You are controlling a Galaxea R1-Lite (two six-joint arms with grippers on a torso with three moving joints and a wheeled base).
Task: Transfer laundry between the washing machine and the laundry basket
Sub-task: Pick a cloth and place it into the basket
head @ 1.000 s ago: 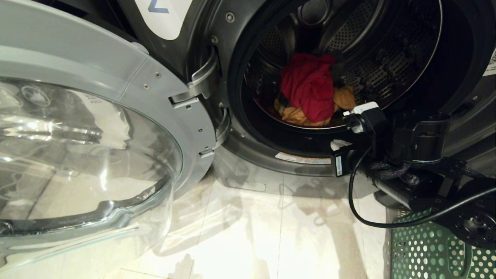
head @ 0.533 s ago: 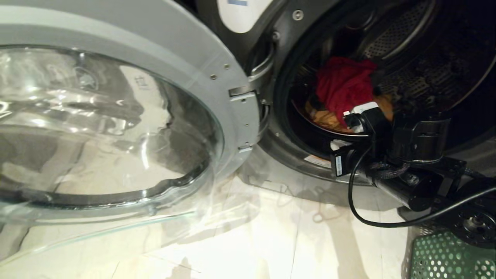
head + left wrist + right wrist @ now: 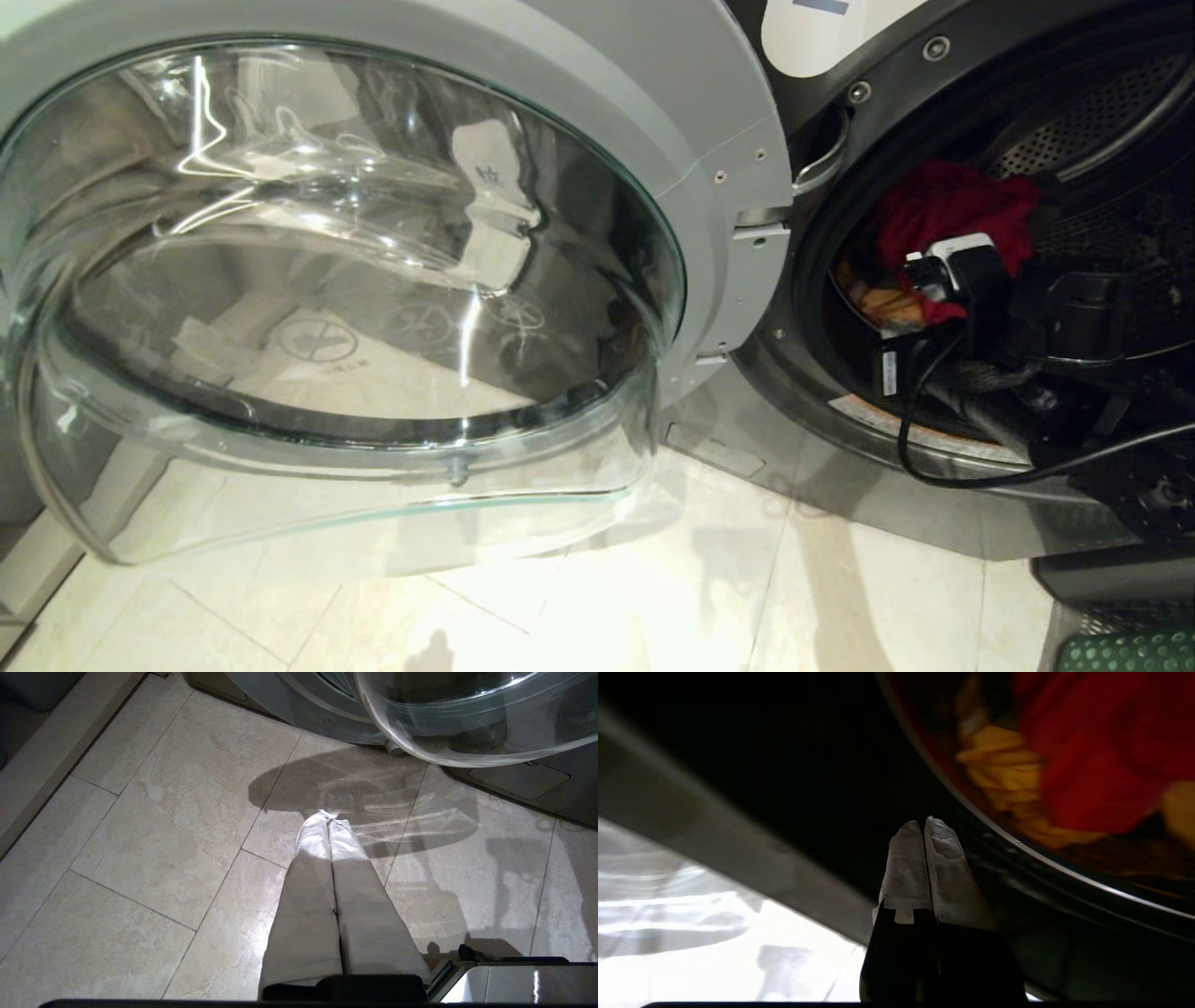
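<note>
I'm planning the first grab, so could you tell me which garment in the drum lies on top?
The red cloth lies on top; the orange-yellow piece is lower, showing from beneath its edge.

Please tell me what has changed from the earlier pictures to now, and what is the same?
The head camera has swung left: the open door now fills the view and the washing machine drum sits far right. The right gripper, shut and empty, is at the drum's opening near the red cloth. The laundry has not moved. The left gripper hangs shut over the floor.
</note>
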